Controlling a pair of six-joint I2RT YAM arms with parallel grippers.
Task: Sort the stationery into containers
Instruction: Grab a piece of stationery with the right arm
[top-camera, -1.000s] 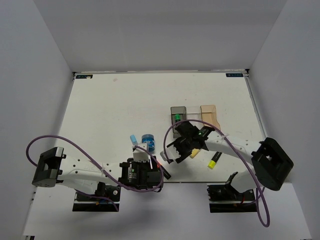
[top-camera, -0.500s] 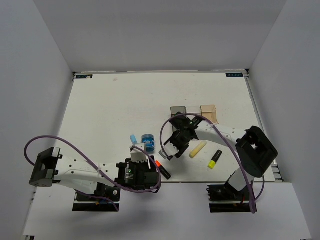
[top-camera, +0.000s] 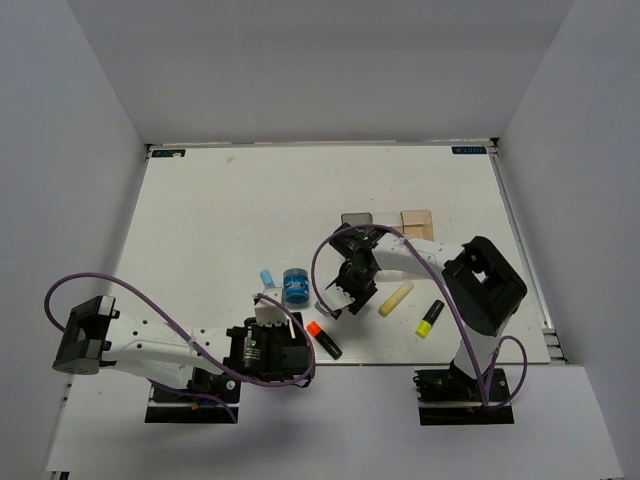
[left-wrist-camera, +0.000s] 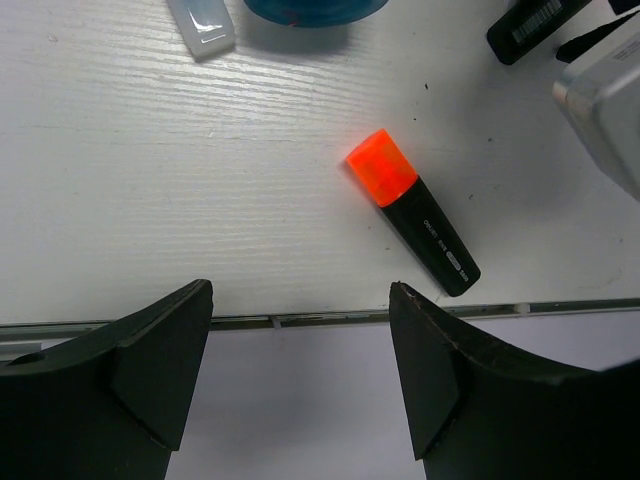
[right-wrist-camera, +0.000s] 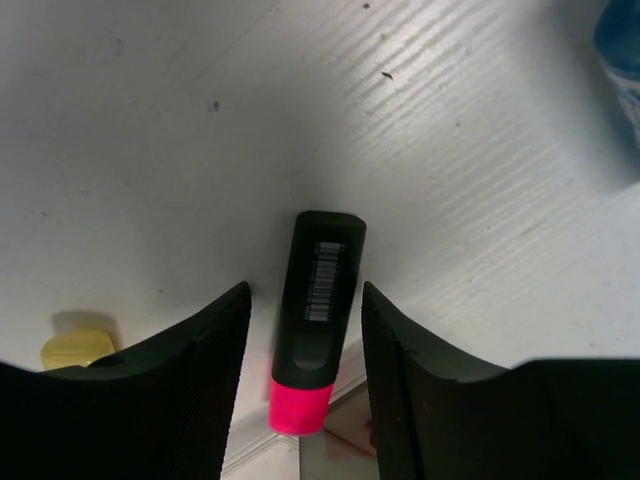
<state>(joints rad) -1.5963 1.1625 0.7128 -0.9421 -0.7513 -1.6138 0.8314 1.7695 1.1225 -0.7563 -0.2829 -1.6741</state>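
A pink highlighter lies flat on the table between the fingers of my right gripper. That gripper is open, with a gap on each side of the pen. In the top view my right gripper hangs just right of the blue jar. My left gripper is open and empty, hovering over the table's near edge. An orange highlighter lies ahead of it to the right. The dark grey bin and tan bin of the containers stand behind the right arm.
A light blue stick lies left of the jar. A pale yellow stick and a yellow highlighter lie right of the right gripper. The table's front edge runs just under the left fingers.
My right gripper has turned a little and come down and now straddles the pink highlighter. My left gripper has drawn back slightly toward the table's near edge.
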